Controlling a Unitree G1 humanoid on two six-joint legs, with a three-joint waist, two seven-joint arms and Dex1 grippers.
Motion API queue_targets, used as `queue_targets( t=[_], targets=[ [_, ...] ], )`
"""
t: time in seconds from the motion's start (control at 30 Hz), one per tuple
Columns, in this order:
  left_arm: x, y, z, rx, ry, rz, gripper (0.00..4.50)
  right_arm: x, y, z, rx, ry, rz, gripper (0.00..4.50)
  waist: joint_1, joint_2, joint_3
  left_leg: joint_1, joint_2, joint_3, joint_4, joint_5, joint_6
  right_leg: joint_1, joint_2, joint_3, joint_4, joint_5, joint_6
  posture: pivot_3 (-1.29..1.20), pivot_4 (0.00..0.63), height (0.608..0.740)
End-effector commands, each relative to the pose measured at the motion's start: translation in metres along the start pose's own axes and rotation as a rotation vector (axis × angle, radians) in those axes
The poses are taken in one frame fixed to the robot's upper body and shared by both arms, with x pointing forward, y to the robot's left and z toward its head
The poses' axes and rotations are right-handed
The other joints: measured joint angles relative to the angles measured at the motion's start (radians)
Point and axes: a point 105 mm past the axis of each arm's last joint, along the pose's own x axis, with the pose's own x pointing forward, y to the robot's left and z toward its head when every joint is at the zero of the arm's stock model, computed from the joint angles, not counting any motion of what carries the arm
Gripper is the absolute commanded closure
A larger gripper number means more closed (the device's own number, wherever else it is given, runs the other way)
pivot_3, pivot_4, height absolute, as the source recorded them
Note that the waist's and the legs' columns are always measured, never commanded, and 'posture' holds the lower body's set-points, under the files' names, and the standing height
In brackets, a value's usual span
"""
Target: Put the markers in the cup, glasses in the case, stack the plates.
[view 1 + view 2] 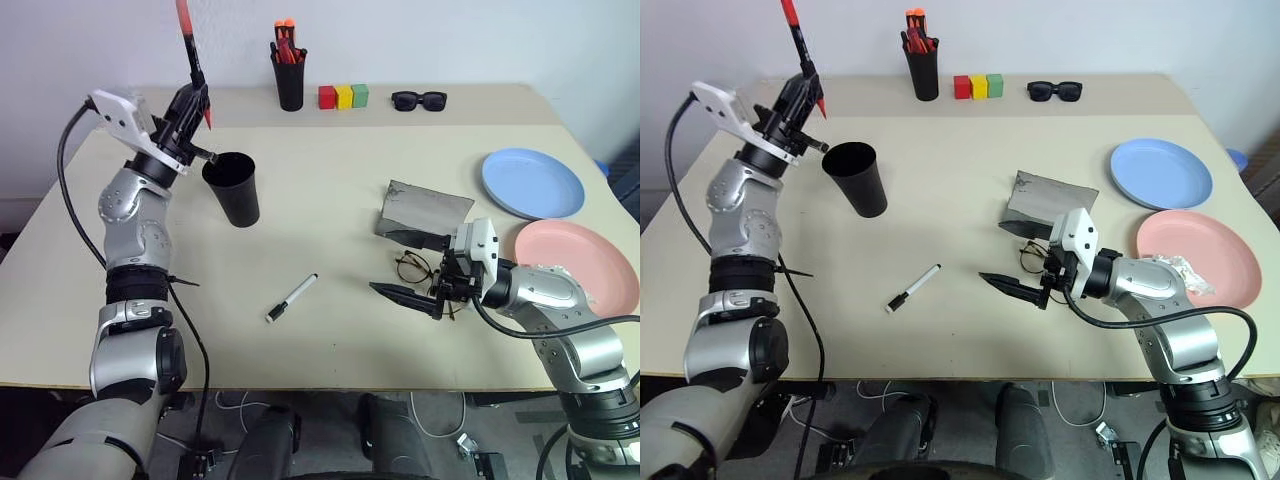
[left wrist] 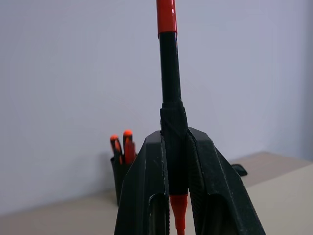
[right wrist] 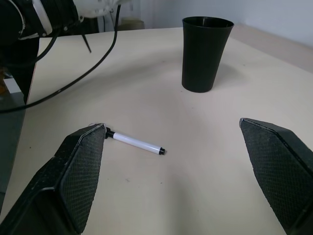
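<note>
Your left gripper (image 1: 196, 103) clamps the red-capped marker (image 1: 188, 40) beside the cup (image 1: 232, 187); your right gripper (image 1: 412, 296) gapes empty. White marker (image 1: 291, 298), glasses (image 1: 414, 266) beside the case (image 1: 420, 212), unstacked plates (image 1: 532, 183) remain.

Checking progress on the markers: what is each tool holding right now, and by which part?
The left tool grips the red-capped marker near its lower end, cap end up. The right tool is open, holding nothing.
</note>
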Motion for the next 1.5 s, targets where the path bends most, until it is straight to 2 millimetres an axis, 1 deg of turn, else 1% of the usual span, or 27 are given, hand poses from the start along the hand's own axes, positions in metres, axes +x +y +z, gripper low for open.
queue_targets(
  t=[0.03, 0.17, 0.23, 0.3, 0.57, 0.73, 0.8, 0.83, 0.87, 0.9, 0.93, 1.03, 1.17, 1.23, 1.3, 1.33, 1.43, 1.5],
  targets=[
    [-0.007, 0.008, -0.001, 0.031, -0.014, 0.039, 4.46, -0.002, -0.002, 0.010, -0.034, -0.026, -0.014, 0.00, -0.001, 0.000, 0.000, 0.000, 0.000, 0.000, 0.000, 0.000, 0.000, 0.000, 0.000, 0.000, 0.000, 0.000, 0.000, 0.00, 0.150, 0.740],
    [-0.014, 0.006, -0.013, 0.024, 0.016, 0.040, 4.46, -0.001, -0.002, 0.010, -0.036, -0.028, -0.016, 0.00, -0.001, 0.000, 0.000, 0.000, 0.000, 0.000, 0.000, 0.000, 0.000, 0.000, 0.000, 0.000, 0.000, 0.000, 0.000, 0.00, 0.150, 0.740],
    [-0.018, 0.005, -0.024, 0.017, 0.052, 0.041, 4.46, -0.001, -0.002, 0.011, -0.038, -0.029, -0.017, 0.00, -0.001, 0.000, 0.000, 0.000, 0.000, 0.000, 0.000, 0.000, 0.000, 0.000, 0.000, 0.000, 0.000, 0.000, 0.000, 0.00, 0.150, 0.740],
    [-0.020, 0.003, -0.030, 0.007, 0.074, 0.038, 4.46, 0.000, -0.002, 0.011, -0.040, -0.029, -0.017, 0.00, -0.001, 0.000, 0.000, 0.000, 0.000, 0.000, 0.000, 0.000, 0.000, 0.000, 0.000, 0.000, 0.000, 0.000, 0.000, 0.00, 0.150, 0.740],
    [-0.027, 0.000, -0.044, -0.021, 0.104, 0.028, 4.46, 0.001, -0.004, 0.013, -0.051, -0.032, -0.023, 0.00, -0.001, 0.000, 0.000, 0.000, 0.000, 0.000, 0.000, 0.000, 0.000, 0.000, 0.000, 0.000, 0.000, 0.000, 0.000, 0.00, 0.150, 0.740],
    [-0.028, -0.002, -0.046, -0.030, 0.111, 0.014, 4.46, 0.001, -0.004, 0.013, -0.058, -0.032, -0.029, 0.00, -0.001, 0.000, 0.000, 0.000, 0.000, 0.000, 0.000, 0.000, 0.000, 0.000, 0.000, 0.000, 0.000, 0.000, 0.000, 0.00, 0.150, 0.740],
    [-0.029, -0.002, -0.047, -0.041, 0.115, 0.011, 3.51, 0.001, -0.004, 0.013, -0.059, -0.031, -0.031, 0.00, -0.001, 0.000, 0.000, 0.000, 0.000, 0.000, 0.000, 0.000, 0.000, 0.000, 0.000, 0.000, 0.000, 0.000, 0.000, 0.00, 0.150, 0.740],
    [-0.029, -0.003, -0.047, -0.042, 0.114, 0.008, 3.14, 0.001, -0.004, 0.013, -0.060, -0.031, -0.031, 0.00, -0.001, 0.000, 0.000, 0.000, 0.000, 0.000, 0.000, 0.000, 0.000, 0.000, 0.000, 0.000, 0.000, 0.000, 0.000, 0.00, 0.150, 0.740],
    [-0.029, -0.003, -0.047, -0.043, 0.113, 0.006, 2.57, 0.001, -0.004, 0.013, -0.060, -0.031, -0.031, 0.00, -0.001, 0.000, 0.000, 0.000, 0.000, 0.000, 0.000, 0.000, 0.000, 0.000, 0.000, 0.000, 0.000, 0.000, 0.000, 0.00, 0.150, 0.740],
    [-0.029, -0.004, -0.046, -0.041, 0.111, -0.001, 2.13, 0.002, -0.004, 0.013, -0.061, -0.031, -0.032, 0.00, -0.001, 0.000, 0.000, 0.000, 0.000, 0.000, 0.000, 0.000, 0.000, 0.000, 0.000, 0.000, 0.000, 0.000, 0.000, 0.00, 0.150, 0.740],
    [-0.029, -0.004, -0.046, -0.038, 0.110, -0.008, 1.54, 0.002, -0.004, 0.013, -0.062, -0.031, -0.032, 0.00, -0.001, 0.000, 0.000, 0.000, 0.000, 0.000, 0.000, 0.000, 0.000, 0.000, 0.000, 0.000, 0.000, 0.000, 0.000, 0.00, 0.150, 0.740],
    [-0.029, -0.005, -0.044, -0.039, 0.100, -0.018, 0.04, 0.002, -0.005, 0.013, -0.063, -0.031, -0.034, 0.00, -0.001, 0.000, 0.000, 0.000, 0.000, 0.000, 0.000, 0.000, 0.000, 0.000, 0.000, 0.000, 0.000, 0.000, 0.000, 0.00, 0.150, 0.740],
    [-0.027, -0.011, -0.037, -0.047, 0.086, -0.062, 0.04, 0.003, -0.006, 0.012, -0.069, -0.030, -0.038, 0.00, -0.002, 0.000, 0.000, 0.000, 0.000, 0.000, 0.000, 0.000, 0.000, 0.000, 0.000, 0.000, 0.000, 0.000, 0.000, 0.00, 0.150, 0.740],
    [-0.027, -0.023, -0.032, -0.069, 0.102, -0.140, 0.04, 0.003, -0.006, 0.013, -0.069, -0.032, -0.040, 0.00, -0.003, 0.000, 0.000, 0.000, 0.000, 0.000, 0.000, 0.000, 0.000, 0.000, 0.000, 0.000, 0.001, 0.000, 0.000, 0.00, 0.150, 0.740],
    [-0.031, -0.041, -0.025, -0.137, 0.158, -0.258, 0.04, 0.001, -0.007, 0.013, -0.065, -0.032, -0.041, 0.00, -0.005, 0.000, 0.000, 0.000, 0.000, 0.000, 0.000, 0.000, 0.000, 0.000, 0.000, 0.000, 0.000, 0.000, 0.000, 0.00, 0.150, 0.740],
    [-0.035, -0.051, -0.021, -0.164, 0.189, -0.323, 0.04, 0.000, -0.007, 0.012, -0.064, -0.030, -0.041, 0.00, -0.008, 0.000, 0.000, 0.000, 0.000, 0.000, 0.000, 0.000, 0.000, 0.000, 0.000, 0.000, 0.000, 0.000, 0.000, 0.00, 0.150, 0.740],
    [-0.057, -0.077, -0.011, -0.226, 0.406, -0.486, 0.04, -0.004, -0.007, 0.009, -0.050, -0.017, -0.038, 0.00, -0.024, 0.000, 0.000, 0.000, 0.000, -0.001, -0.001, 0.000, 0.000, 0.000, 0.000, 0.000, 0.001, 0.000, 0.000, 0.00, 0.150, 0.740],
    [-0.069, -0.084, -0.008, -0.235, 0.530, -0.506, 0.04, -0.005, -0.008, 0.009, -0.051, -0.016, -0.041, 0.00, -0.027, 0.000, 0.000, 0.001, 0.001, -0.001, -0.001, 0.000, 0.000, 0.000, 0.001, 0.001, 0.002, 0.000, 0.000, 0.00, 0.150, 0.740]
  ],
)
